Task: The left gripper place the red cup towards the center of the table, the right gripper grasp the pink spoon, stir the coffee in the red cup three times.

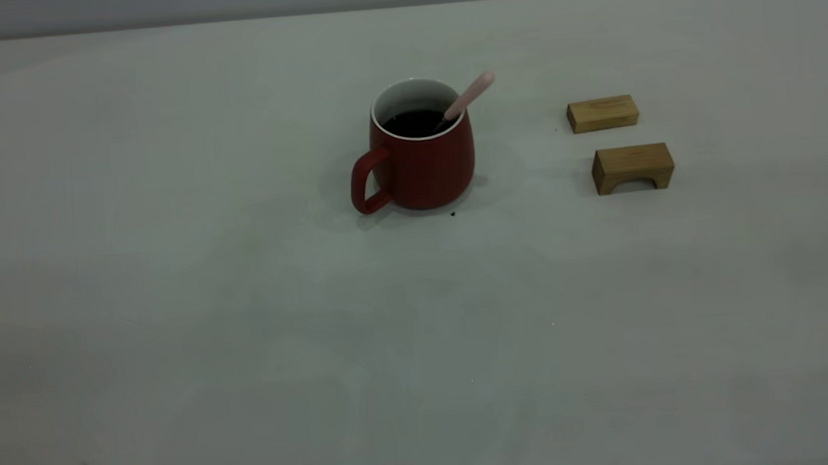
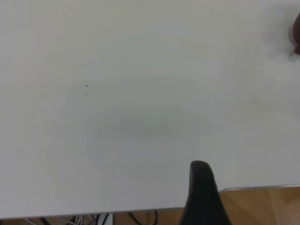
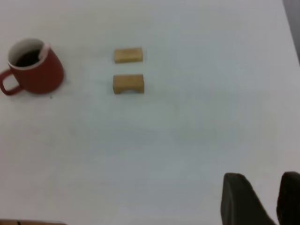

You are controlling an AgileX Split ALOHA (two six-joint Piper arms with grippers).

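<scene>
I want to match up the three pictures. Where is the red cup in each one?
Exterior view: the red cup stands near the middle of the table, handle toward the left arm's side.
Left wrist view: only a dark-red sliver shows at the picture's edge.
Right wrist view: it is far from the camera, spoon inside.
Shared landmark: the two wooden blocks beside the cup; the left wrist view lacks them.

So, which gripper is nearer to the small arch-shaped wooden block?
Right. The right gripper hangs apart from the arch-shaped wooden block, fingers partly open, on the block's side of the dark-red ceramic cup. The left gripper is beyond the cup's other side.
</scene>
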